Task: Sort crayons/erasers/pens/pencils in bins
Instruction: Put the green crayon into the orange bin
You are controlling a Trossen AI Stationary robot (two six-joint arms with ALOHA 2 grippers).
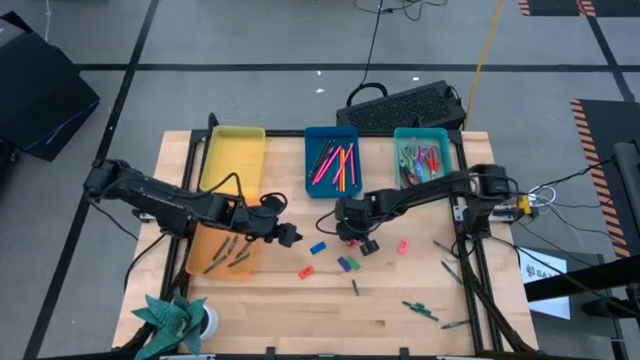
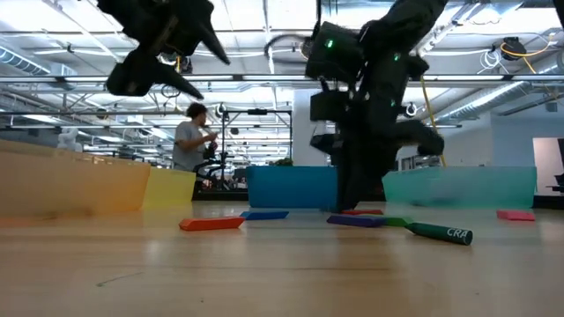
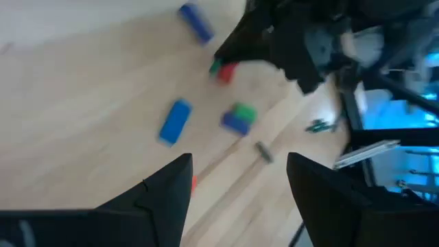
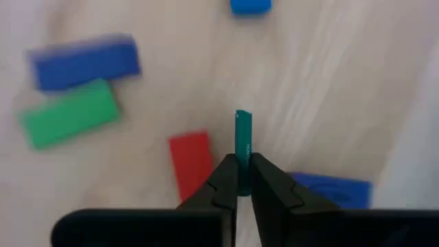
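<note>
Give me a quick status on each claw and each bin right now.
Right claw: shut on a teal stick, low over the erasers.
Left claw: open, empty, raised.
Yellow bin: empty.
Orange bin: a few dark sticks.
Blue bin: pink and orange sticks.
Teal bin: scissors.

Left gripper (image 3: 236,180) agape; right gripper (image 4: 238,180) pinched

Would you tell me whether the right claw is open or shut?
Shut: in its wrist view the right claw pinches a thin teal stick.

table (image 1: 250,310): pale wood, matt, grained | bins (image 1: 232,160): smooth plastic, orange one translucent | fingers (image 4: 264,192): matt black
</note>
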